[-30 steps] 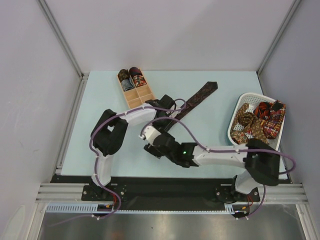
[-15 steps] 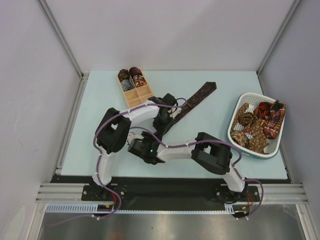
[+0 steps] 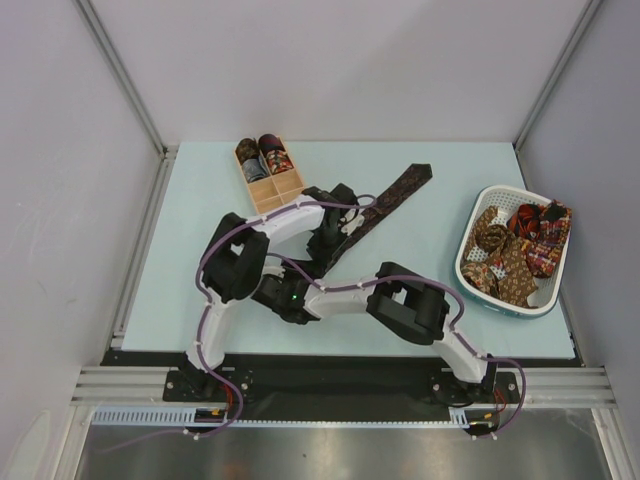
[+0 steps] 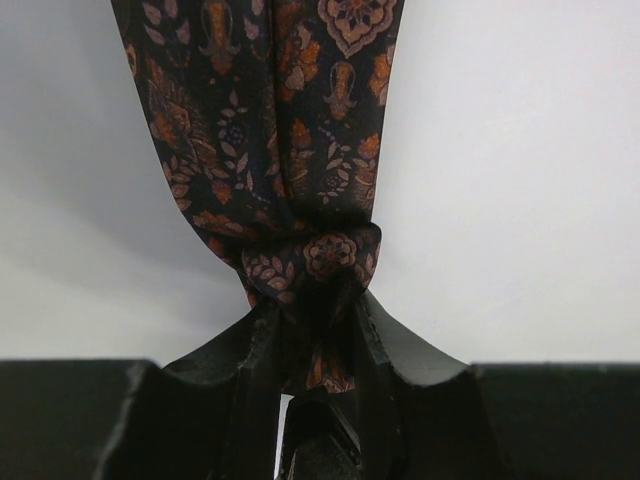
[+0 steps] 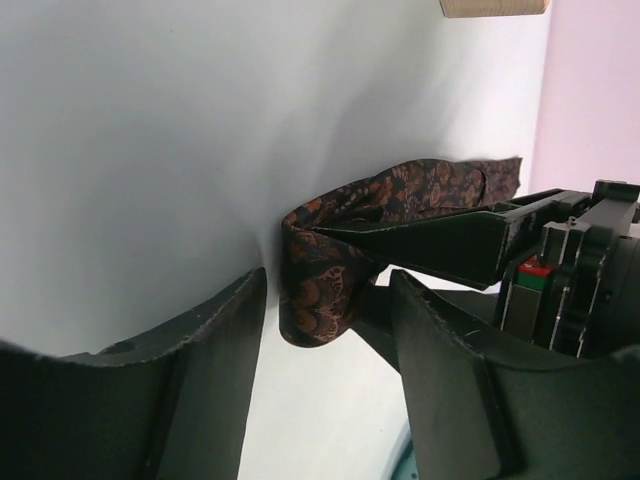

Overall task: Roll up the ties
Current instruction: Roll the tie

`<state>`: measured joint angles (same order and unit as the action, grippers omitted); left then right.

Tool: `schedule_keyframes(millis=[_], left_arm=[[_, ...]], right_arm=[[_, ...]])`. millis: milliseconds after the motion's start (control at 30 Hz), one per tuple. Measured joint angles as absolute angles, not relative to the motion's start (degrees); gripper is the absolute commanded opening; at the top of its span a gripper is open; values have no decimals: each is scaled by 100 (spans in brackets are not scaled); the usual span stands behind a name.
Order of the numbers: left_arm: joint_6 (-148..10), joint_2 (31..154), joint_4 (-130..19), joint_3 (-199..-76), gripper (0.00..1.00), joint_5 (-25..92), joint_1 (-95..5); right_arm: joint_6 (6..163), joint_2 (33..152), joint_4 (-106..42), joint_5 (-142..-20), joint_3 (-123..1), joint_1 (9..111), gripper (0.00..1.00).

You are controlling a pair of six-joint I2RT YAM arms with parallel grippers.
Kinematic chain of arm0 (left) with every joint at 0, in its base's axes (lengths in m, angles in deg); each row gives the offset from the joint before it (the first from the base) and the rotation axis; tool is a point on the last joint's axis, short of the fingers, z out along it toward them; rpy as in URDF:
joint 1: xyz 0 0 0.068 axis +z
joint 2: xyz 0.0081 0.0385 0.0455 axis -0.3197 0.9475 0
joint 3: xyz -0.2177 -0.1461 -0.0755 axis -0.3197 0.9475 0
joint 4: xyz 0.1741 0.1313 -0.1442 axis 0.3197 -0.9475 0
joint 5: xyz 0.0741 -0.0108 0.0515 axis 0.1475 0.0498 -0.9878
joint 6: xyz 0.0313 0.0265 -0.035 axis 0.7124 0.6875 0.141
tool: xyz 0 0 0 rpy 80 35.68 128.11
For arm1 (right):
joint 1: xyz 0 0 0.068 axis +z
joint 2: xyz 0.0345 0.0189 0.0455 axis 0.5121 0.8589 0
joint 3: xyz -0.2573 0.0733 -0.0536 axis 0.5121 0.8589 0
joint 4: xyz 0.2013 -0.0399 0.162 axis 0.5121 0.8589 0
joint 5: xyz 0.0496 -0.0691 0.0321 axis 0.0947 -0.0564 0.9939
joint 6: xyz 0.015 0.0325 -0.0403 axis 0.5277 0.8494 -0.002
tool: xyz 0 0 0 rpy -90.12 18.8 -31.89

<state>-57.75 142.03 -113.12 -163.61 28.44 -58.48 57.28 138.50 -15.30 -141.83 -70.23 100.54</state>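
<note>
A dark maroon patterned tie (image 3: 395,195) lies diagonally across the table, its pointed end toward the back right. My left gripper (image 3: 327,243) is shut on the tie's folded near end; in the left wrist view the fabric (image 4: 270,130) bunches between the jaws of that gripper (image 4: 312,305). My right gripper (image 3: 305,275) has come in from the near side. In the right wrist view it stands open (image 5: 328,300), with the folded end (image 5: 325,270) between its fingertips and apart from them. The left gripper's fingers (image 5: 430,240) pinch that fold from the right.
A wooden compartment box (image 3: 280,190) at the back left holds four rolled ties (image 3: 262,155). A white basket (image 3: 468,262) at the right edge holds several loose ties (image 3: 520,240). Both arms cross over the table's middle.
The right arm has swung left and folded at the elbow, bringing its gripper up to the tie's held end, with its jaws somewhat narrower. The left gripper has kept its grip in place.
</note>
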Motion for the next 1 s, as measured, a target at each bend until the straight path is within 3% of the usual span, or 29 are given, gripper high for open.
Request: schedule_keyframes(millis=[167,300,500,667,1000], left_arm=[[-5775,14264,-11435,-16472,33,2875,-5830],[-5775,14297,-11472,-16514,33,2910,-5798],[-5762,14308,-11485,-16527,38,2980,-5784],[-5688,14301,-11505,-16527,65,3028,-5782],[-5830,13521,-11017,-16536,93,3303,-5704]], right_arm=[[5678,13972,-1482,-14362,-7056,10054,47],[5689,14094,-1428,-14419,-7089,10032,28],[5756,14132,-1360,-14358,-7146,10021,23],[5780,14049,-1342,-14159,-7131,9975,23],[5800,13896,-1458,-13879,-6993,9907,21]])
